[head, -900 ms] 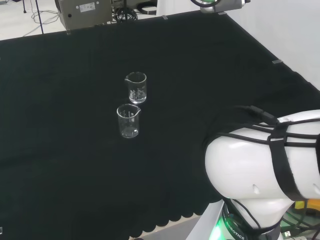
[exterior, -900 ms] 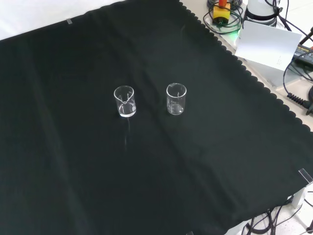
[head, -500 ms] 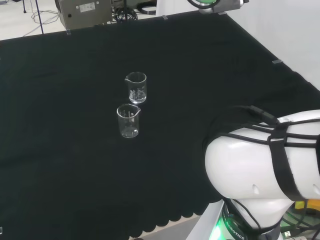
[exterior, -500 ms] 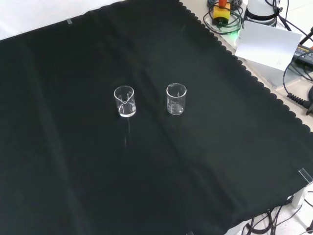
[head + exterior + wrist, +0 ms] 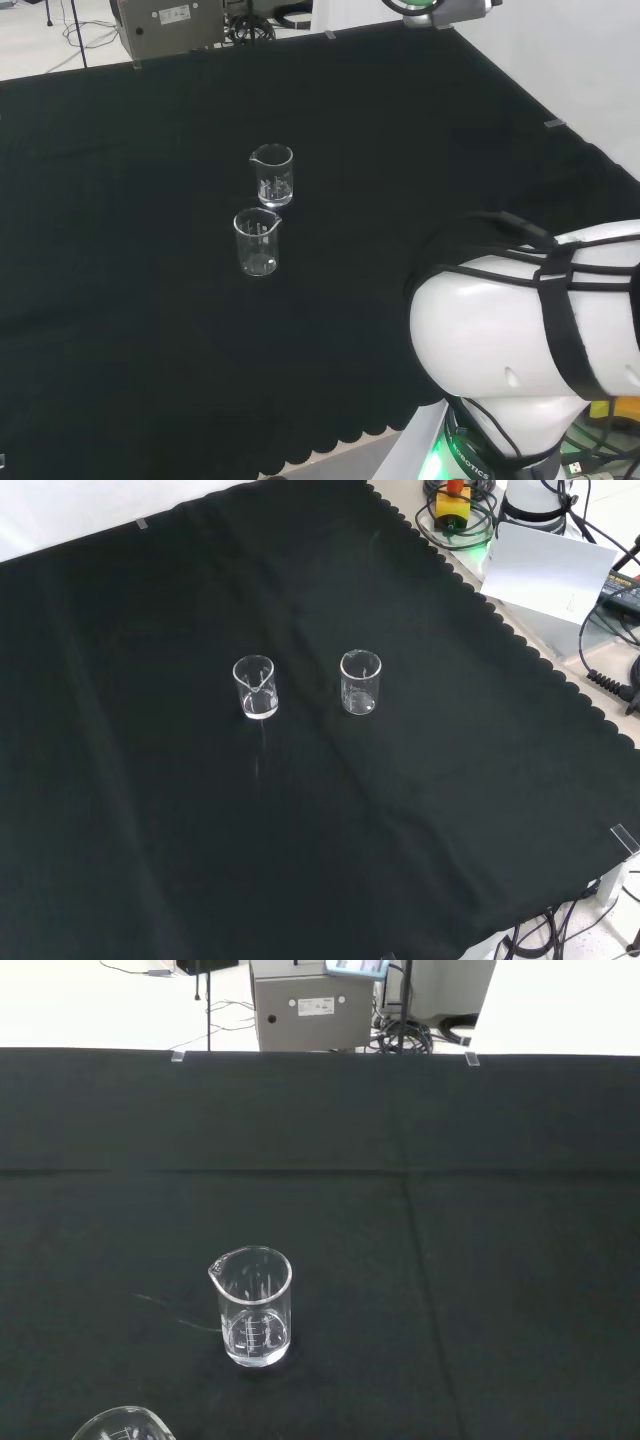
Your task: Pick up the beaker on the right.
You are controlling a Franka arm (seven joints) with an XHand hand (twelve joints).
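Front view, left to right: black cloth [image 5: 150, 830] covers the bench, creased, scalloped along its right edge. Two clear glass beakers stand upright near the middle, side by side, apart, not touching. Left beaker [image 5: 255, 687] has its spout toward the camera; right beaker [image 5: 360, 682] stands level with it. Both look empty, though clear glass makes that hard to confirm. Bare cloth all round them; nothing lies between or close by. Past the cloth's far right edge: a white card [image 5: 545, 572], coiled cables [image 5: 455, 520], a yellow and red object.

Head view: the same pair stands one behind the other, nearer beaker [image 5: 257, 241] and farther beaker [image 5: 272, 175], just apart. The arm's white link [image 5: 520, 350] sits at the near right, well clear of both. Grey equipment box [image 5: 165, 25] beyond the cloth's far edge.

Wrist view: one beaker [image 5: 253, 1305] upright on the cloth, another's rim [image 5: 120, 1425] at the edge.

Hand's state: holding neither beaker; open or closed, cannot tell.
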